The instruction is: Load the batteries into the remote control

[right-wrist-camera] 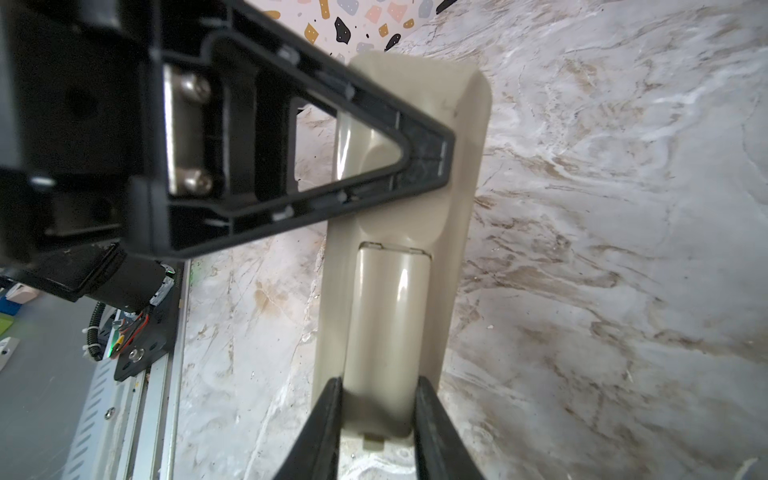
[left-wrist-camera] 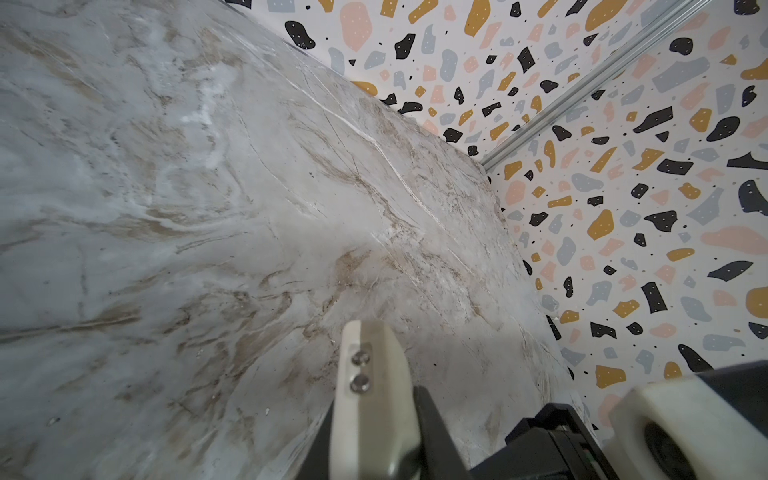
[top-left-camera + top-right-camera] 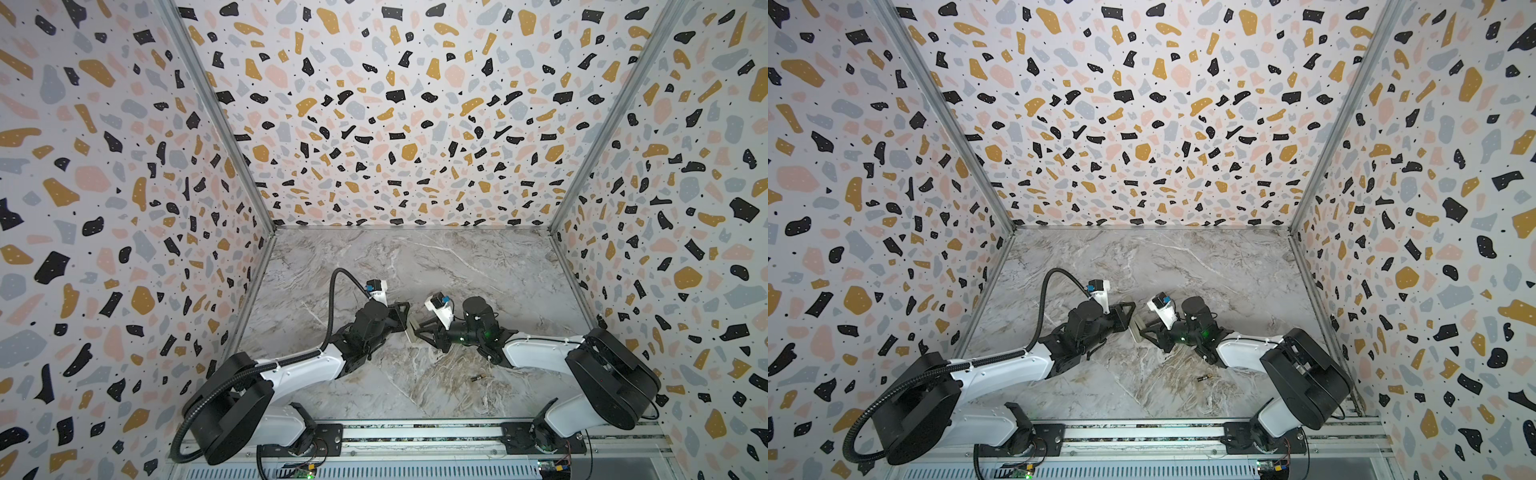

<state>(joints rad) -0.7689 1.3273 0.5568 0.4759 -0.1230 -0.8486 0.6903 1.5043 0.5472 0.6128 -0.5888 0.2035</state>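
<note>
Marble-veined surface [image 3: 457,266] underneath everything. Nearest the base rail [image 3: 415,434], right of centre: one battery [image 3: 478,378], dark with a gold end, lying flat and alone, well apart from both arms' tips. Farther in, at the middle: remote control [image 3: 413,331], cream, held between the two arms, plain back turned toward the right wrist camera. Clamped across one end by the left gripper [image 3: 405,321], jaws closed on it, one black triangular finger [image 1: 424,153] flat over the back. Other end straddled by the right gripper [image 1: 378,386], jaws pressed against both sides of the raised back panel [image 1: 386,316]. Beyond, terrazzo-print walls [image 3: 395,124] in black, ochre, pink and grey.
</note>
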